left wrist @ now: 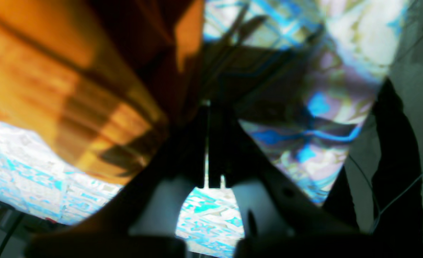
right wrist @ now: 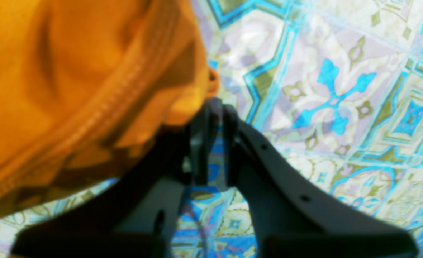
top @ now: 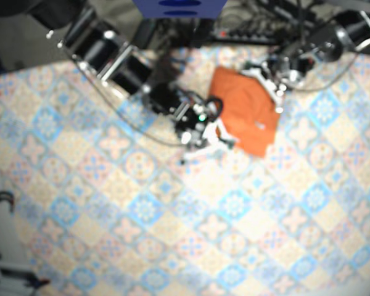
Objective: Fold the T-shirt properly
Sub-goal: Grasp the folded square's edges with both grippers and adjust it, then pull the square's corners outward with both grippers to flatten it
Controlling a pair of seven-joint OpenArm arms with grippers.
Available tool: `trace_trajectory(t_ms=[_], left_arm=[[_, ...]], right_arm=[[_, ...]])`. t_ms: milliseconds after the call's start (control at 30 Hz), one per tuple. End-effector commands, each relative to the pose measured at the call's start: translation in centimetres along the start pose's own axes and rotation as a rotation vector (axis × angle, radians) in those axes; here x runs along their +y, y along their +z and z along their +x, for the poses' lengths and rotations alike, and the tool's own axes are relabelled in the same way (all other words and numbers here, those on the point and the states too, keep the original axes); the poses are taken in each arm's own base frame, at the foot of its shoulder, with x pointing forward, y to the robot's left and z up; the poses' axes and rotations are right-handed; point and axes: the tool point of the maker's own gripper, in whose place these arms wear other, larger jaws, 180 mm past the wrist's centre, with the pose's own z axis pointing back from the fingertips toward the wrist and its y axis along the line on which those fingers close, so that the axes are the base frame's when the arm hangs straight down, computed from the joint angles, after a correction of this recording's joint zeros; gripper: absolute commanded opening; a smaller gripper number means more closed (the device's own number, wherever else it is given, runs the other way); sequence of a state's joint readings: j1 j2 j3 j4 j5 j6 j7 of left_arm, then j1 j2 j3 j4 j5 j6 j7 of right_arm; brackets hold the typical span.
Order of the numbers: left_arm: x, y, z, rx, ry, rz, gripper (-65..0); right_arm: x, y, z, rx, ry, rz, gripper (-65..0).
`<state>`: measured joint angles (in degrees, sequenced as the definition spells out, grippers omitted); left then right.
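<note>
The main risk, as I judged it, was that the shirt (top: 243, 111) would bunch or slip and not fold flat. It lay at the far side of the desk (top: 172, 234), as an uneven orange shape with one corner pointing toward the near side. The two arms met it from opposite sides. If one arm pulled more than the other, the cloth could twist and the fold line would come out crooked. A second risk was a weak hold. If only the thin hem was between the tips, it could slide out when the arm lifted. The left wrist view was also blurred, so any misplacement there was hard to check.

The left fingers (left wrist: 208, 111) were almost closed, with only a narrow slit of light low between them. Orange cloth hung just beside them, up and to one side, but I could not tell if they pinched it. The right fingers (right wrist: 217, 109) were also nearly closed, and the desk pattern showed through the thin gap. The stitched hem touched the tip of one finger. Whether cloth was really clamped at the tips, I could not tell.
</note>
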<state>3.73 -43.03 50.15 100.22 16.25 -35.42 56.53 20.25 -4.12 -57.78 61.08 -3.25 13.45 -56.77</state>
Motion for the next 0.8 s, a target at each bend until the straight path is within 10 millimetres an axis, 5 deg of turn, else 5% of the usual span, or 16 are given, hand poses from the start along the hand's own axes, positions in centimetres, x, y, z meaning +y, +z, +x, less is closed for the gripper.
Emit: trace_trajectory(t_ms=[0,767], left_arm=[[1.0,0.3,-0.8,0.022,0.002,0.029,-65.0],[9.9,-1.1,-4.0,0.109,0.171,0.144,-65.0]], right_arm=[[0.4,0.5,1.6,-0.040,0.010,0.017,-57.7],[3.8,0.1,-0.1,0.029,0.099,0.050,-57.7]])
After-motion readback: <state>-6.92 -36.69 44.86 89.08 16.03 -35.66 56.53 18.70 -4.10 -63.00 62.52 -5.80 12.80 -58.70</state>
